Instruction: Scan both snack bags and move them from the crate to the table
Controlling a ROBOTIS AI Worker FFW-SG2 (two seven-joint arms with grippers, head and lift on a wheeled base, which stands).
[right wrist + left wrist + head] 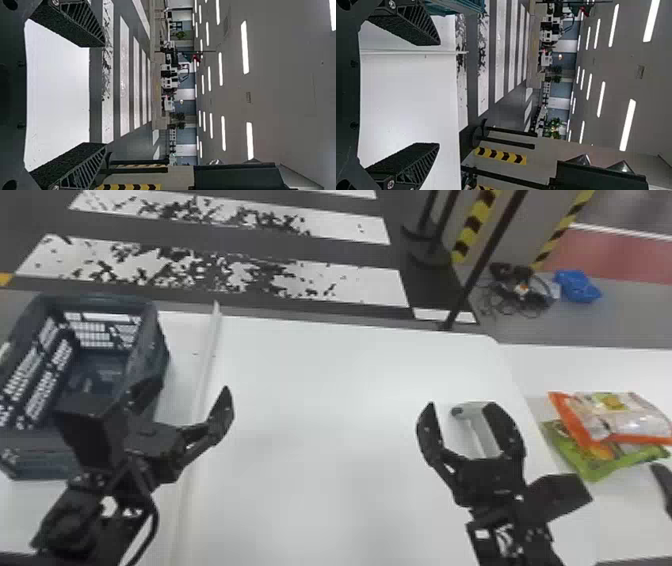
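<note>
My left gripper stands open beside the dark crate, partly in front of its near right corner. In the left wrist view the same gripper has its fingers wide apart, nothing between them. At the right of the table my right gripper is open too; its fingers are also spread in the right wrist view, where the gripper holds nothing. Far right, a snack bag with orange edges lies partly over a green snack bag, both on the white surface.
A grey-and-white device shows behind the right gripper's fingers. A raised pale strip runs along the white table right of the crate. A dark curved object is at the right edge. Black posts stand beyond the table.
</note>
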